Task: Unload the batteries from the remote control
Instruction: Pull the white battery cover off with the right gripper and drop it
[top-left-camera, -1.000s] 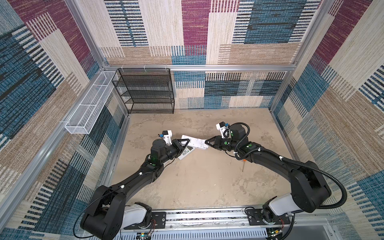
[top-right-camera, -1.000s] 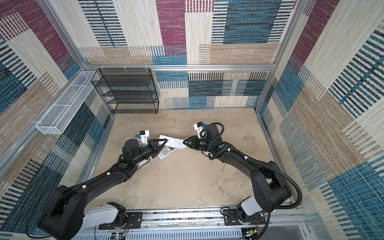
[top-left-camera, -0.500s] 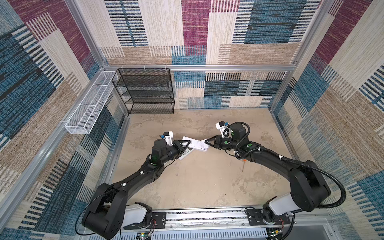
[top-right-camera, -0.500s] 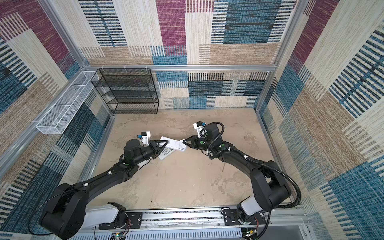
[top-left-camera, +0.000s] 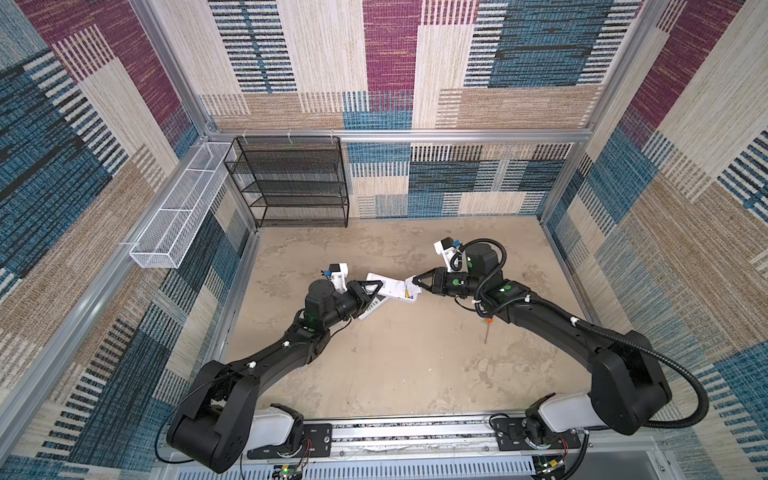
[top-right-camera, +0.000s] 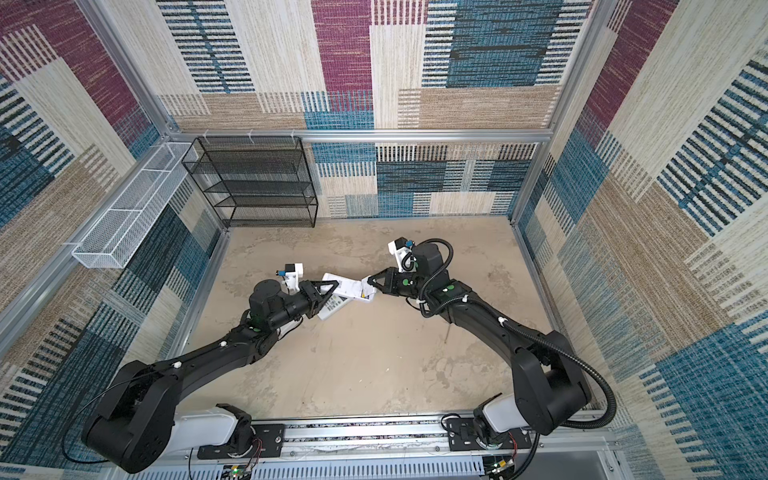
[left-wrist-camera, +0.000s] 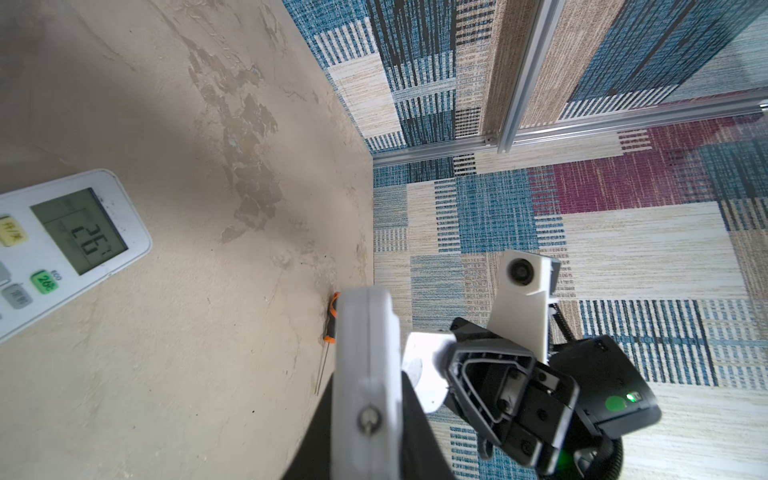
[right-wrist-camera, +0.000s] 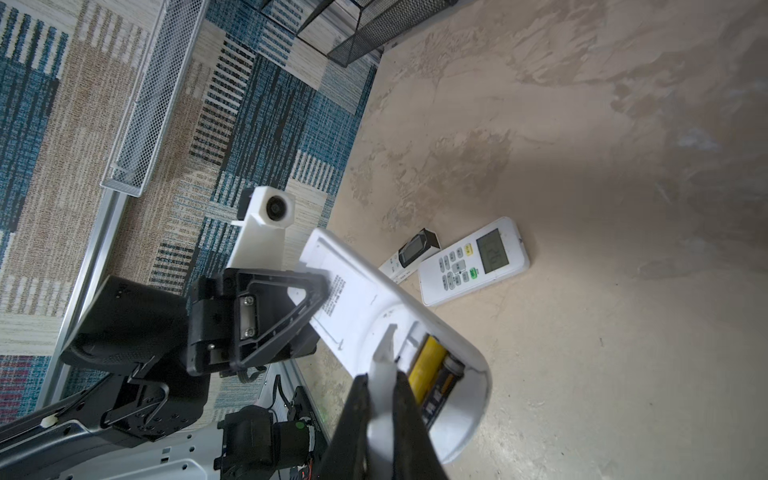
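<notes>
The left arm (top-left-camera: 274, 359) and right arm (top-left-camera: 552, 328) bend inward, wrists low. The left gripper (top-left-camera: 377, 286) and right gripper (top-left-camera: 417, 281) face tip to tip, jaws pinched nearly closed.

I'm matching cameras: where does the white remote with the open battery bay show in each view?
Top view: white remote with open battery bay, centre.
Top view: remote, centre too.
Left wrist: remote edge-on, close foreground.
Right wrist: foreground, battery cover pinched by right hand.
Shared landmark: white display remote lying flat.

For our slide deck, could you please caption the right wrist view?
Left jaws hold the remote; right jaws pinch its cover, baring two batteries.
</notes>
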